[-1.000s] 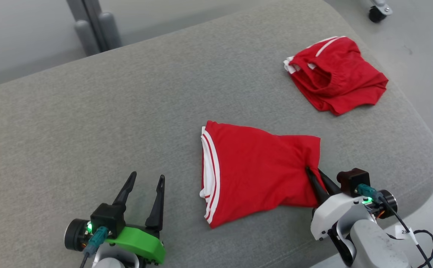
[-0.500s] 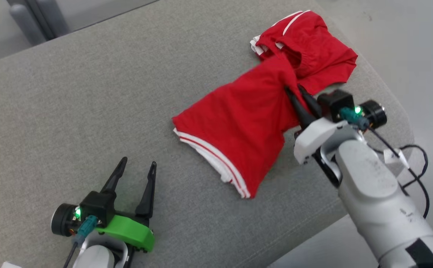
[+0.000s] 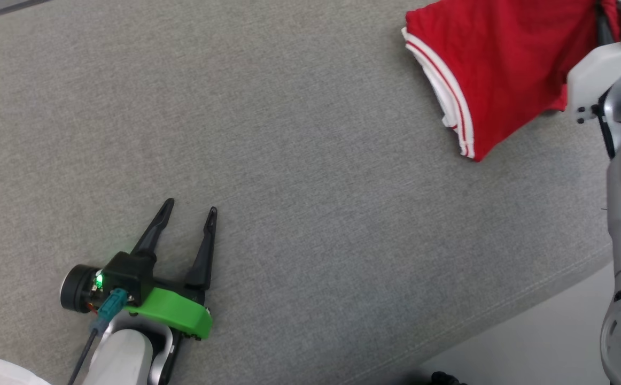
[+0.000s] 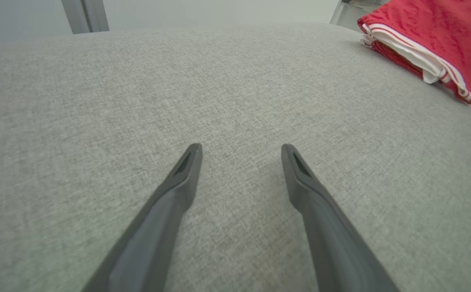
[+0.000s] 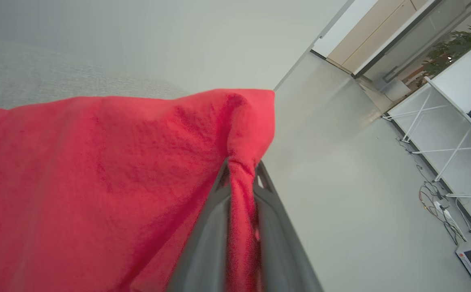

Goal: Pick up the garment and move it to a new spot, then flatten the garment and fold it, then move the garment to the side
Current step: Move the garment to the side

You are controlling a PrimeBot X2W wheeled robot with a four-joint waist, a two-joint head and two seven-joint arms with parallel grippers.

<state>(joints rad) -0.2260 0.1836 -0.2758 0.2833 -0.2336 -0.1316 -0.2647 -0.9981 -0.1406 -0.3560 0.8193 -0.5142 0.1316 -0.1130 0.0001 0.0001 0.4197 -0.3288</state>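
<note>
Right wrist view shows the right gripper (image 5: 241, 167) clamped on a corner of the red garment (image 5: 118, 162), near the right edge of the grey cushion (image 3: 289, 187). The left gripper (image 3: 191, 206) sits spread wide, well apart from it.

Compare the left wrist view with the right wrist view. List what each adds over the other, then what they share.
Left wrist view adds: the left gripper, open and holding nothing above bare cushion, the garment's white-and-red striped hem with its stacked layers, and a grey post beyond the far edge.
Right wrist view adds: the right gripper shut on a pinched corner of the cloth, plus the floor, white shelving, cables and a plant.
Shared: the red garment and the grey cushion.
</note>
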